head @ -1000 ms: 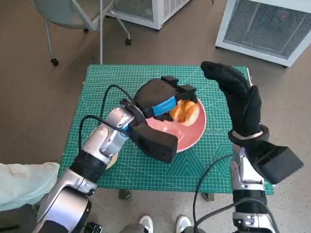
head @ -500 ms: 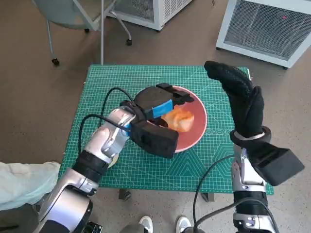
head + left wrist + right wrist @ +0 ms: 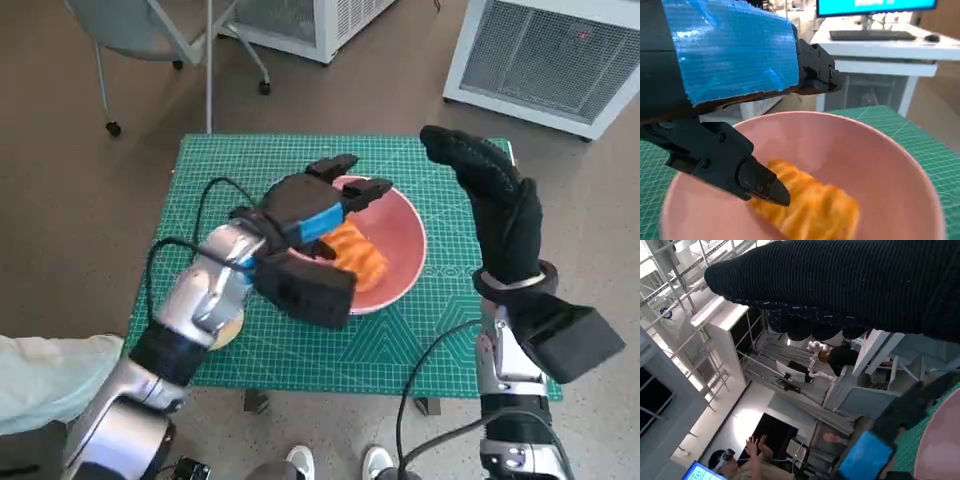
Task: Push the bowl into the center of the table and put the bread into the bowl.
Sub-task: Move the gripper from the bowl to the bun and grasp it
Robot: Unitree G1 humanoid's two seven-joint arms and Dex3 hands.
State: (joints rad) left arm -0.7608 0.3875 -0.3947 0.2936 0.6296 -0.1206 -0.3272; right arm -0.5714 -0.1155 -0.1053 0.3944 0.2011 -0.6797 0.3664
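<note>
Since 1 s ago the left hand (image 3: 315, 205) has been lifted off the bread (image 3: 358, 254) and drawn back toward the bowl's near-left rim; the bread, held above the bowl then, is now seen lying inside. Fingers are spread w/ nothing between them, so a release is judged done and the task looks near complete.

Largest first: the table is covered by a green cutting mat (image 3: 200, 170), flat, printed w/ a fine grid. The bowl (image 3: 405, 235) sits approx. at the mat's centre; pink, round, smooth and matte, w/ shallow sloping walls. The right hand (image 3: 500, 205), in knitted black glove, is held upright beside the bowl's right side, fingers extended, nothing gripped, not touching the bowl. The left hand is hard black, its back wrapped in glossy blue tape. The bread is orange-golden, elongated, w/ a ridged, soft-looking crust; in the left wrist view it rests on the bowl floor just beneath a fingertip (image 3: 762, 185), contact not certain.
</note>
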